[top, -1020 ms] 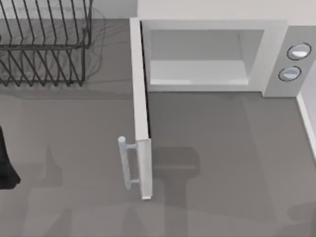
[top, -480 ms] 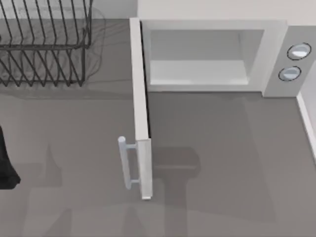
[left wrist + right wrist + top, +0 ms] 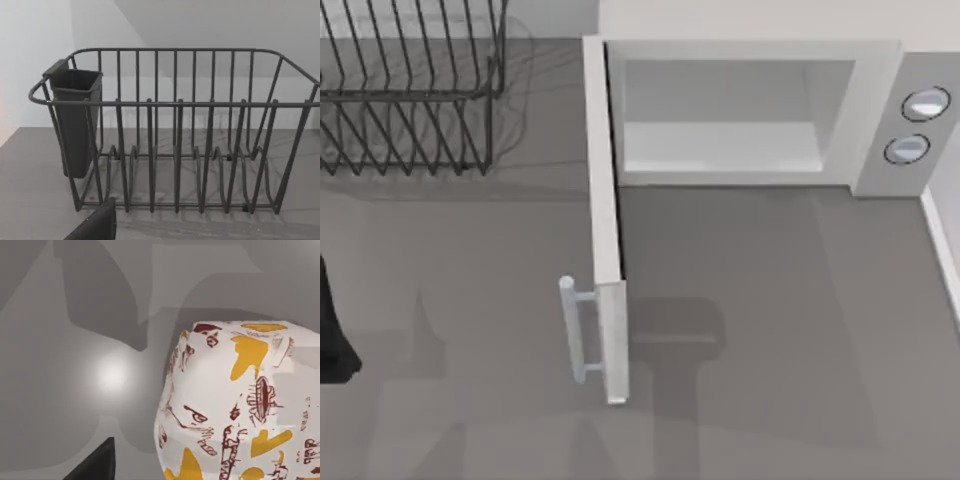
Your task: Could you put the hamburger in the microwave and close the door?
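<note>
Microwave [image 3: 750, 110] at table [image 3: 780, 300] rear, cavity bare; door [image 3: 605, 220] swung fully open toward front. Rack [image 3: 175, 135] rear left. Right wrist view: white pot with red-yellow markings [image 3: 240, 405]. Hamburger location and both claws' state: cannot tell

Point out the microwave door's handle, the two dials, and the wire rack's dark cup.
door handle [image 3: 579, 330], top view, middle of the pale bar.
dials [image 3: 924, 103], top view, face of the upper dial.
dark cup [image 3: 76, 120], left wrist view, its front wall.
</note>
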{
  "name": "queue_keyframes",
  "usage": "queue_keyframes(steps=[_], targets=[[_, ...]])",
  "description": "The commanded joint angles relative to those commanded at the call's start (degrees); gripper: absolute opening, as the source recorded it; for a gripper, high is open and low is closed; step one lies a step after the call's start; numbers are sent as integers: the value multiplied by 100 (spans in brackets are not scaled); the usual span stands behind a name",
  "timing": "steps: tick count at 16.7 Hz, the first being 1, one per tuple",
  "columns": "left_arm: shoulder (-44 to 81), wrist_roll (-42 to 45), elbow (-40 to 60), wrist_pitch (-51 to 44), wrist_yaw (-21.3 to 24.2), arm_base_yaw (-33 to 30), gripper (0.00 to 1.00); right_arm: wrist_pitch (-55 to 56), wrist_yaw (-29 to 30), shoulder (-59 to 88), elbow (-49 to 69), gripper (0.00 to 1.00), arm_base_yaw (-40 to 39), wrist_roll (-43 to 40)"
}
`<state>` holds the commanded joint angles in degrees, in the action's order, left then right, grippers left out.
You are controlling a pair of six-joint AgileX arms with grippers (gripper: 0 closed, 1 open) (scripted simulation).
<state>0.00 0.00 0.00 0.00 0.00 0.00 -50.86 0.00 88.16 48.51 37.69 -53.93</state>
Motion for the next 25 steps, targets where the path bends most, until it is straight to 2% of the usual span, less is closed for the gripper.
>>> queue_keyframes(steps=[6, 11, 24, 25], targets=[[0, 0, 0, 0, 0, 0, 100, 1529, 0, 754, -714, 100, 4, 6], [0, 0, 0, 0, 0, 0, 100, 1679, 0, 856, -799, 100, 8, 2], [0, 0, 0, 0, 0, 0, 100, 1679, 0, 856, -799, 2, 8, 2], [0, 0, 0, 0, 0, 0, 100, 1679, 0, 856, -799, 0, 8, 2]])
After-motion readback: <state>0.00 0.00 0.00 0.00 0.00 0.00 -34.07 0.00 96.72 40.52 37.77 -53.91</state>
